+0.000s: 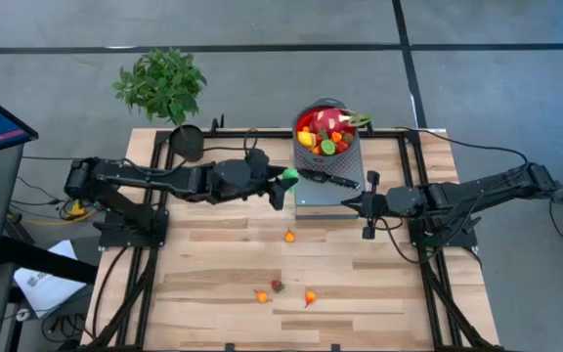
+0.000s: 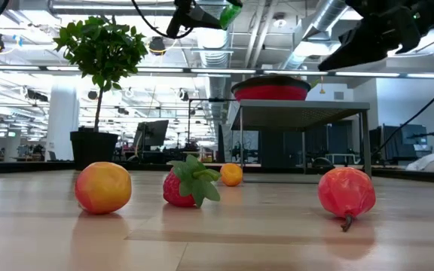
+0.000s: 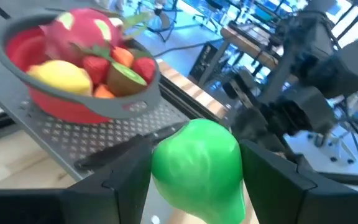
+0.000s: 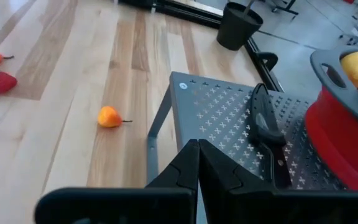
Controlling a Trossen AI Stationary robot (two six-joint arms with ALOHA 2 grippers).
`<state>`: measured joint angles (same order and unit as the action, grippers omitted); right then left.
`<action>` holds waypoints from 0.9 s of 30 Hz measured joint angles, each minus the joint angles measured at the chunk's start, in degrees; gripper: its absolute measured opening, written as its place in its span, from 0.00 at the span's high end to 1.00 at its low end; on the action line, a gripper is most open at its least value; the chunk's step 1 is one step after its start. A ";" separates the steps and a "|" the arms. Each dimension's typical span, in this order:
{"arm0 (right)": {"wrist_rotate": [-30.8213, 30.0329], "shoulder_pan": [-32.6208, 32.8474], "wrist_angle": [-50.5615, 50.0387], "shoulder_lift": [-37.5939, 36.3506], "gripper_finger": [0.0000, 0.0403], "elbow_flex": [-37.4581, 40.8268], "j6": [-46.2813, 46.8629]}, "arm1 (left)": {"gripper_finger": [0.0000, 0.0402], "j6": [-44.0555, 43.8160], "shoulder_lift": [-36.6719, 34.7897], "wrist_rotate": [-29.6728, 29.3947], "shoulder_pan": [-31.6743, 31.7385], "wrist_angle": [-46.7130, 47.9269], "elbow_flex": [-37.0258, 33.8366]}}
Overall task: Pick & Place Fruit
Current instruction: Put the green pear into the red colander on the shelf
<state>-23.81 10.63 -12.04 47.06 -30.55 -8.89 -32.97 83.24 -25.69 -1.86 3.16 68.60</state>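
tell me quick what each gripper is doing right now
Left gripper: closed on a green fruit, near the red bowl.
Right gripper: shut, holding nothing.

An open-plan office or lab: exposed ceiling ducts (image 2: 330, 22), rows of far desks with monitors (image 2: 151, 135), a potted plant (image 2: 100, 90), and a wooden worktop (image 1: 213, 264) on grey flooring.

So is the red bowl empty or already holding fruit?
Holding fruit. The red bowl on the perforated stand is piled with a dragon fruit, a yellow fruit and smaller pieces.
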 joint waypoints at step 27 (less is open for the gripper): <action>-9.70 2.74 -0.87 -5.26 1.00 -2.84 -7.93 | 0.45 10.51 0.81 7.95 17.79 -15.02 0.04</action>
<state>-33.51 13.37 -12.91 41.80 -33.39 -16.82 -22.46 84.05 -17.74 15.92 -11.86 68.64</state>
